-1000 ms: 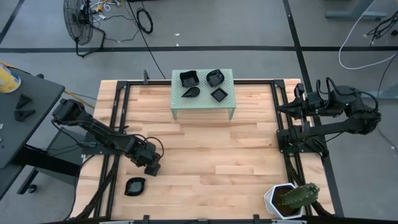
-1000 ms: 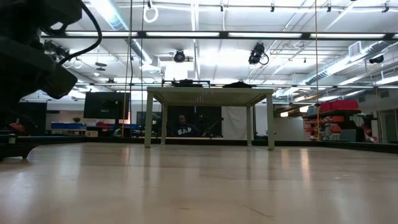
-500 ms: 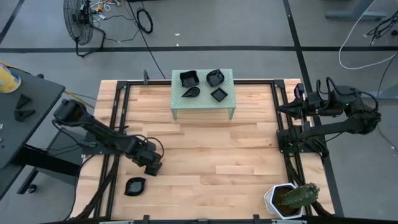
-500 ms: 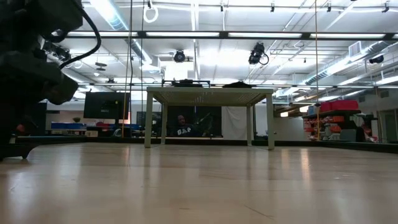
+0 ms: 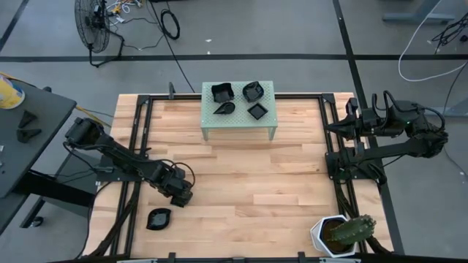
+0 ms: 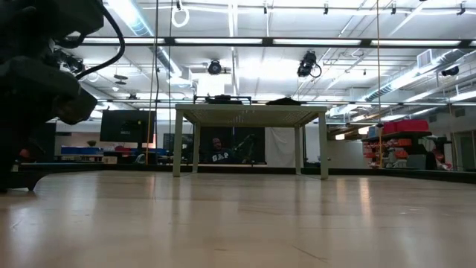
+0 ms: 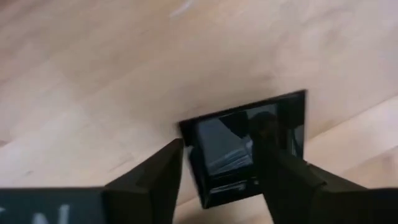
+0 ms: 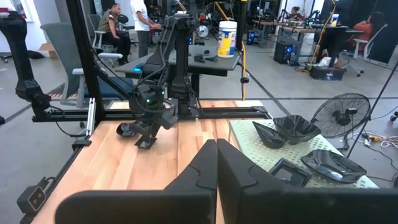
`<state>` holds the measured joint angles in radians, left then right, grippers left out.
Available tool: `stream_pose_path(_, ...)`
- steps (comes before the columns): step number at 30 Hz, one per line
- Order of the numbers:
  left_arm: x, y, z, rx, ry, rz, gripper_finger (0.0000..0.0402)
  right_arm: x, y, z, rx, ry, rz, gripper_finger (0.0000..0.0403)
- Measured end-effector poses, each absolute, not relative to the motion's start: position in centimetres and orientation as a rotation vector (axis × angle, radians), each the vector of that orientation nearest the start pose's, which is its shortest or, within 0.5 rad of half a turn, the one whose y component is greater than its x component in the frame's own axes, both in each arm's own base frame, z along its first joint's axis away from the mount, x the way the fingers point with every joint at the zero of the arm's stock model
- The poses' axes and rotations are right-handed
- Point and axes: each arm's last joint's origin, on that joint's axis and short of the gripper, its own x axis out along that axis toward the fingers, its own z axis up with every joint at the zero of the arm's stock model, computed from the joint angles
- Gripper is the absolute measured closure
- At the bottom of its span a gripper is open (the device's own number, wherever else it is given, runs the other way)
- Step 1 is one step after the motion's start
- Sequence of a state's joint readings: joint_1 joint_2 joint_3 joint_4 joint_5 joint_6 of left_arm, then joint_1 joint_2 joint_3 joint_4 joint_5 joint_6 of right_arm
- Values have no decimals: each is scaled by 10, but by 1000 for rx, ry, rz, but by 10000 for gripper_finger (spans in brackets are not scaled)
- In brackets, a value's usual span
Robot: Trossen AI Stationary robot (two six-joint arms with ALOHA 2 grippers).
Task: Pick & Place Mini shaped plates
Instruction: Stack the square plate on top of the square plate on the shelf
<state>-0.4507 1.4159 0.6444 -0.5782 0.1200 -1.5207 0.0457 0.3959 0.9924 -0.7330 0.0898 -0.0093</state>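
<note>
Left gripper [image 7: 214,165]: low over the tabletop near its left edge, fingers apart astride a square black mini plate [image 7: 245,146] lying on the wood.
Leaf-shaped mini plate [image 5: 158,218]: front-left corner.
Four mini plates [image 5: 240,99]: on the pale green stand [image 5: 238,130], back edge.
Right gripper [image 8: 217,163]: fingers closed, empty, right edge.

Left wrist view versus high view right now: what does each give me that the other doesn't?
Only the left wrist view: a square plate lying on the table, with the open left hand straddling it. From above, the hand hides this plate.
Only the high view: the green stand carrying four plates, a loose plate at the table's near left, the cactus pot, and the right arm parked at the right edge.
Both: the wooden table and the left hand low over it.
</note>
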Motion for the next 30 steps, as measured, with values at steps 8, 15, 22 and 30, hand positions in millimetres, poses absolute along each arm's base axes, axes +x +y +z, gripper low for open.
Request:
stream_pose_path(8,195,-98,143,-1027,1380,624,280,41,-1,380,-19,136,-43,399)
stream_pose_path(15,194,-98,143,-1029,1386,621,317,41,-1,379,-19,137,-43,399)
stream_pose_path(22,194,-98,143,-1009,1391,604,350,41,-1,380,-19,136,-43,399)
stream_pose_path(30,194,-99,144,-1009,1406,583,383,41,-1,379,-19,136,-43,399)
